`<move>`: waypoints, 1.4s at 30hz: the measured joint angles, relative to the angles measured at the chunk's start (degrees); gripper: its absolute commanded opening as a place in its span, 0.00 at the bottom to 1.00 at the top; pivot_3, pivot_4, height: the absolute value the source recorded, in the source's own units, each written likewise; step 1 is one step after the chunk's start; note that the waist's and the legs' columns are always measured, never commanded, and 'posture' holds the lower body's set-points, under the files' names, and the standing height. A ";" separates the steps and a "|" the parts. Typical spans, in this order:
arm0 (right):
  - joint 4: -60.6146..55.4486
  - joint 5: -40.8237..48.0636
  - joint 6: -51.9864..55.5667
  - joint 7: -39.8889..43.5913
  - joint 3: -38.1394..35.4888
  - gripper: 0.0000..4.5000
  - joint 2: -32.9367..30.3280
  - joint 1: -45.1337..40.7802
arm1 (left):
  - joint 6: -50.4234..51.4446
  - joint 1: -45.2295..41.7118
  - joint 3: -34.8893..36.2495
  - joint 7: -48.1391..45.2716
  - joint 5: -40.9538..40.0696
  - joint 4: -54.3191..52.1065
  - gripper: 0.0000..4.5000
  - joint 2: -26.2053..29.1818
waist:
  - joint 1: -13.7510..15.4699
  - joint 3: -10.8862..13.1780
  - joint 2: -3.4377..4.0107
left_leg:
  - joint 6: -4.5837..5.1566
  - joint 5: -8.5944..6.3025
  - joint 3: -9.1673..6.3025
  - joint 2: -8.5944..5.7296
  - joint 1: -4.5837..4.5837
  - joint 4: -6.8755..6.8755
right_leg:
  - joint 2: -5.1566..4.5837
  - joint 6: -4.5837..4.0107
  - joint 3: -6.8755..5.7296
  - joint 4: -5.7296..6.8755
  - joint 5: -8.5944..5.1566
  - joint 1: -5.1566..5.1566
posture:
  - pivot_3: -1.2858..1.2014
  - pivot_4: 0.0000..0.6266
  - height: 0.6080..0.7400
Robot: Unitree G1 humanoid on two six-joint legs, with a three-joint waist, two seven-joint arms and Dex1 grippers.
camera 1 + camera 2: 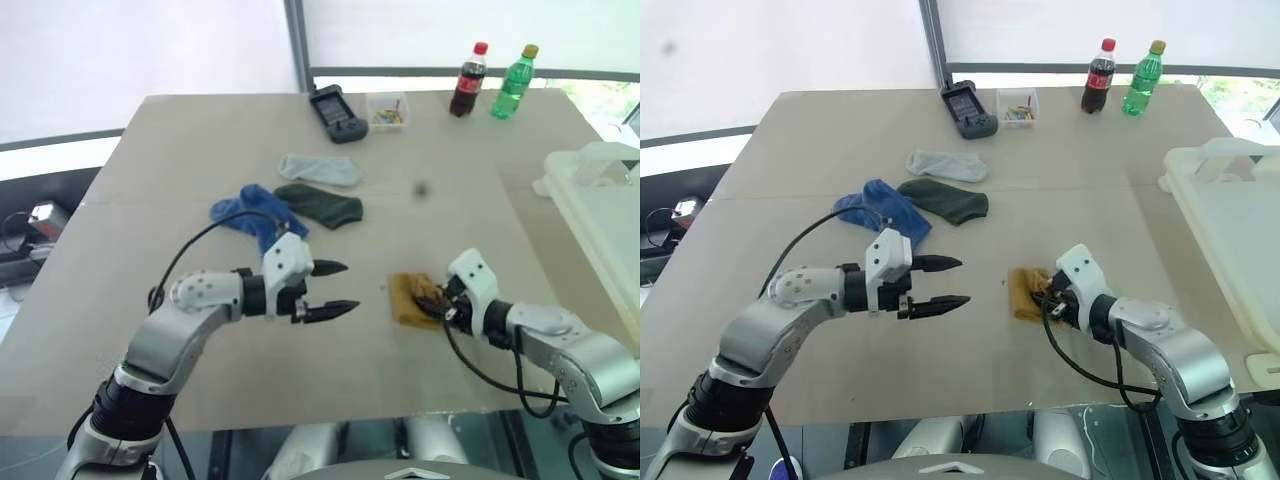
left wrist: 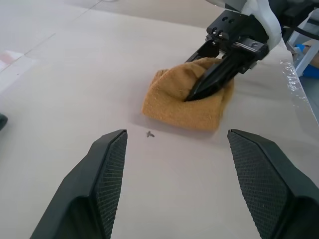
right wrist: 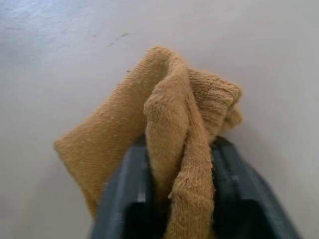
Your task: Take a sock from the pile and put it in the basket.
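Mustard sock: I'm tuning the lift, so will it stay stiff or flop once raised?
Likely floppy: the mustard sock already bunches into a fold between the right gripper fingers. Probably light. Its fuzzy knit should resist slipping.

— Silver-grey arm shells, black ribbed joints, white wrist housings. Black cable looped off each forearm.

— Noted. Left gripper [image 1: 338,287]: two black pointed fingers [image 2: 107,169], cross-hatched pads. Right gripper [image 2: 207,82]: black block, small screws on top.
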 measured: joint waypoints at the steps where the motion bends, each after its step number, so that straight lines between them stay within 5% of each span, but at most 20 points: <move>1: 0.04 -0.06 -0.16 0.03 0.04 0.01 -0.06 0.01 | 0.00 0.00 0.07 0.04 0.00 0.00 0.76 0.01 | -0.01 -0.01 -0.01 | 0.00 0.00 0.00 0.00 0.01 0.00 | 0.00 0.00 0.00 0.00 0.00 0.01 | 0.52 0.24 1.00; 9: 3.49 10.22 -2.37 -2.55 -15.95 0.01 10.48 -2.54 | -0.77 -3.35 0.85 3.49 -0.09 0.28 0.76 -4.46 | -0.02 0.09 0.04 | 0.00 0.00 -0.01 0.00 -0.07 0.01 | 0.01 -0.01 0.01 0.02 0.01 -0.06 | 0.52 0.24 1.00; 13: 4.13 13.10 -5.68 -12.29 -28.81 0.01 13.62 -10.57 | -1.26 -7.59 0.82 5.53 -0.15 1.45 0.76 -9.23 | 0.02 0.09 0.04 | 0.00 0.00 0.00 -0.01 -0.11 -0.01 | 0.01 -0.02 0.01 0.01 0.02 -0.12 | 0.52 0.24 1.00; 18: 10.06 5.54 -8.36 -30.54 -40.80 0.01 11.34 -18.76 | -2.69 -13.34 0.39 7.71 -0.30 5.00 0.76 -15.38 | 0.13 0.08 0.06 | -0.01 0.01 0.02 -0.02 -0.22 -0.02 | 0.00 -0.03 0.01 0.03 0.02 -0.26 | 0.52 0.24 1.00; 30: 15.76 1.66 2.84 -44.04 -47.50 0.01 9.60 -22.66 | -5.11 -15.02 0.33 7.94 -3.19 6.08 0.76 -19.67 | -1.15 0.05 0.13 | 0.01 0.01 0.37 0.04 -0.12 0.00 | 0.04 -0.03 0.33 0.17 0.03 -0.27 | 0.52 0.24 1.00; 39: 22.54 2.38 6.08 -45.30 -51.22 0.94 9.39 -24.75 | -6.12 -13.70 -0.91 8.14 -3.17 6.08 0.76 -19.63 | -1.18 0.06 0.17 | 0.01 0.01 0.38 0.04 -0.13 -0.01 | 0.04 -0.03 0.32 0.16 0.03 -0.28 | 0.52 0.24 1.00; 42: 20.85 2.33 7.50 -44.51 -50.14 0.94 8.43 -23.24 | -6.28 -13.19 -0.93 8.33 -3.15 6.09 0.76 -19.50 | -1.23 0.05 0.17 | 0.02 0.01 0.38 0.04 -0.14 -0.01 | 0.04 -0.03 0.32 0.16 0.03 -0.28 | 0.52 0.24 1.00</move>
